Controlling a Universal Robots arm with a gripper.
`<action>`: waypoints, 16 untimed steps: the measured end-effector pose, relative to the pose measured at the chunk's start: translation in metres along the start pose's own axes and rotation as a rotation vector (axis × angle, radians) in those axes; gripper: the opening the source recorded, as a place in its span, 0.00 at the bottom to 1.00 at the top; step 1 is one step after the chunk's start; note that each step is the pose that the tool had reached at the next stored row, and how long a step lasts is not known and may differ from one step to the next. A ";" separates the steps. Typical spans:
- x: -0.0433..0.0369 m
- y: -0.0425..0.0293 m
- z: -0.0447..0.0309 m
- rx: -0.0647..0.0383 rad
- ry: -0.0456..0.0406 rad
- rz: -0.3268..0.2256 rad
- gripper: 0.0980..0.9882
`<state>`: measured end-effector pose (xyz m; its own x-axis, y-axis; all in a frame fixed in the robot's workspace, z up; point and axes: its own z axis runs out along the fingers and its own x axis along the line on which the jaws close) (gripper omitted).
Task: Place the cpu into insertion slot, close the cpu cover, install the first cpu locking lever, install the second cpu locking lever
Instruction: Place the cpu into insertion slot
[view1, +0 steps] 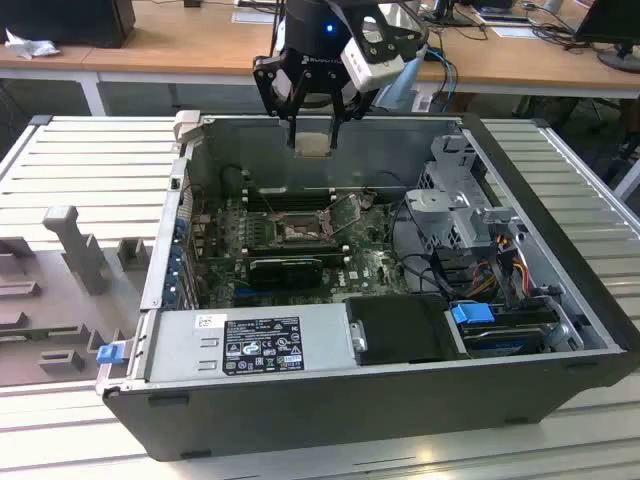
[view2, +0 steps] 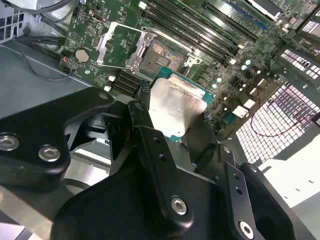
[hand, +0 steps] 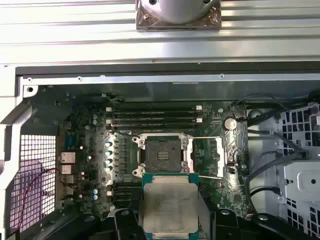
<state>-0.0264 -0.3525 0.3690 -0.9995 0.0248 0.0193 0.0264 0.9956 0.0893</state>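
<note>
Open computer case (view1: 400, 405) on a ribbed grey table (view1: 90, 150); wooden desks (view1: 180, 40) behind. Printed label (view1: 262, 346) on the power supply (view1: 322, 345). Gripper (view1: 314, 142) clamps the cpu (view1: 313, 148), square, held flat, above the case's far side, apart from the insertion slot (hand: 162, 152). cpu cover (hand: 210, 157) swung open.

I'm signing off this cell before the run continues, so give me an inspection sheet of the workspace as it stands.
Surface: slatted grey table carrying an open computer case.
Job's things: cpu held above the case; insertion slot bare; cpu cover swung open beside it.
Clutter: grey fixture blocks on the table, exterior view's left.
End effector: shut on the cpu, over the motherboard.
Cables: coloured wire bundle inside the case, exterior view's right.
Surroundings: wooden desks behind.
</note>
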 end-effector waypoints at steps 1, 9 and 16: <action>0.0000 0.0000 0.0000 0.000 -0.0007 0.008 0.48; 0.0000 -0.0005 0.0026 -0.001 -0.0081 0.092 0.48; -0.0001 -0.0005 0.0028 -0.002 -0.0107 0.121 0.48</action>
<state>-0.0264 -0.3527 0.3662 -0.9891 0.1456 0.0195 0.1468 0.9852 0.0885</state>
